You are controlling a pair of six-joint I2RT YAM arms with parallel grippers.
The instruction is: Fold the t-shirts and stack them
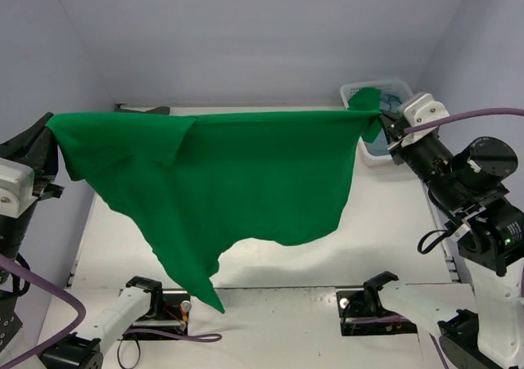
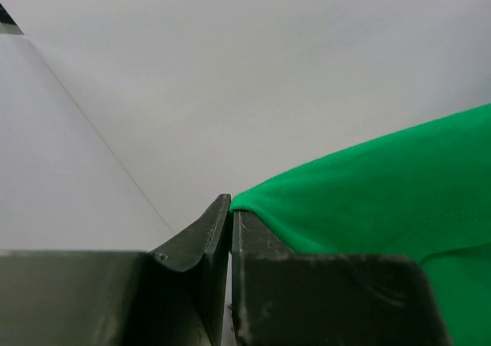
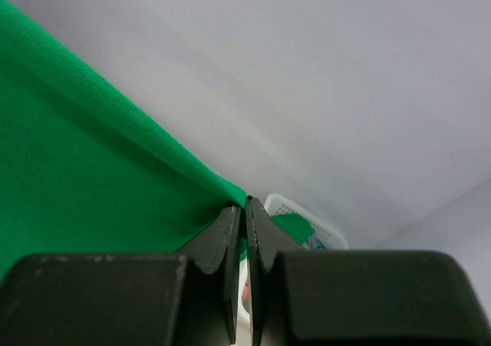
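Observation:
The bright green t-shirt hangs stretched in the air between both arms, its lower edge drooping to a point near the table's front. My left gripper is shut on its left corner; in the left wrist view the cloth runs from the closed fingertips. My right gripper is shut on its right corner; in the right wrist view the cloth comes out of the closed tips. Other shirts are hidden, apart from light blue cloth in the basket and dark grey cloth at the table's back left.
A white plastic basket stands at the back right behind the right gripper, with cloth inside; it shows in the right wrist view too. The white table lies below the hanging shirt. Grey walls enclose the left, back and right.

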